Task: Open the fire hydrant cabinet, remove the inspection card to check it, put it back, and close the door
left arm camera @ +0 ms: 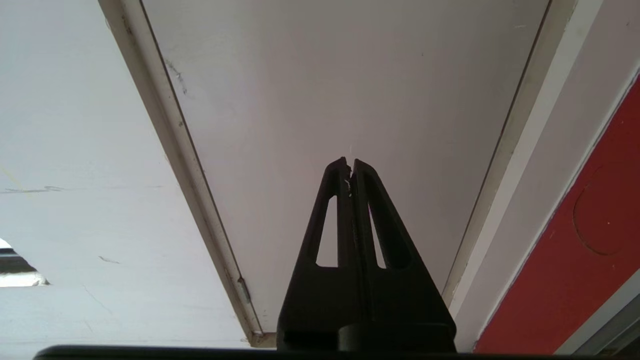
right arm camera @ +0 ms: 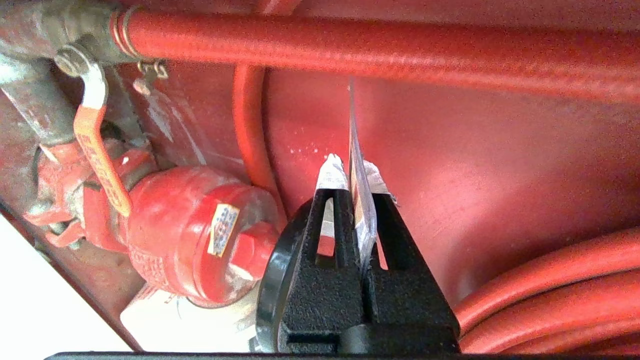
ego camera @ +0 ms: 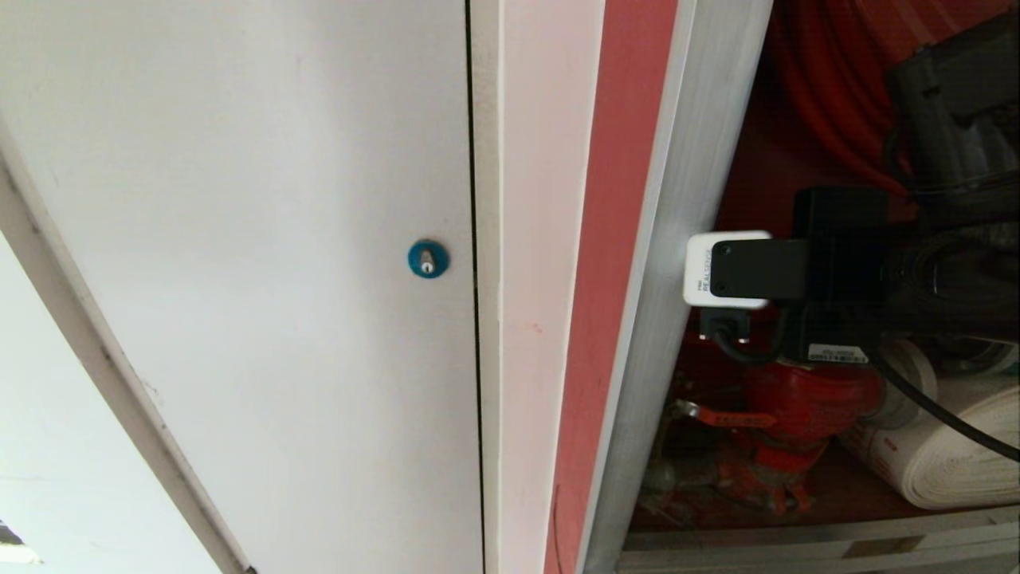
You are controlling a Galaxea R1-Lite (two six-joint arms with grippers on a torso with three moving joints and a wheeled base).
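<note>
My right gripper (right arm camera: 352, 172) pinches the inspection card (right arm camera: 359, 200) edge-on inside the fire hydrant cabinet (right arm camera: 475, 165); I should move it clear of the red valve (right arm camera: 190, 235).

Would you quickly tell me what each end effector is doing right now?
Left end effector: closed, holding nothing, in front of the white door.
Right end effector: closed on the inspection card, inside the fire hydrant cabinet.

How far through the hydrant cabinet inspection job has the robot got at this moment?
Done: the fire hydrant cabinet stands open, its red valve exposed. In hand: the right gripper, inside the cabinet, is shut on the inspection card, seen edge-on; whether it is coming out or going back cannot be told. Left: closing the door. The left gripper idles, shut.
</note>
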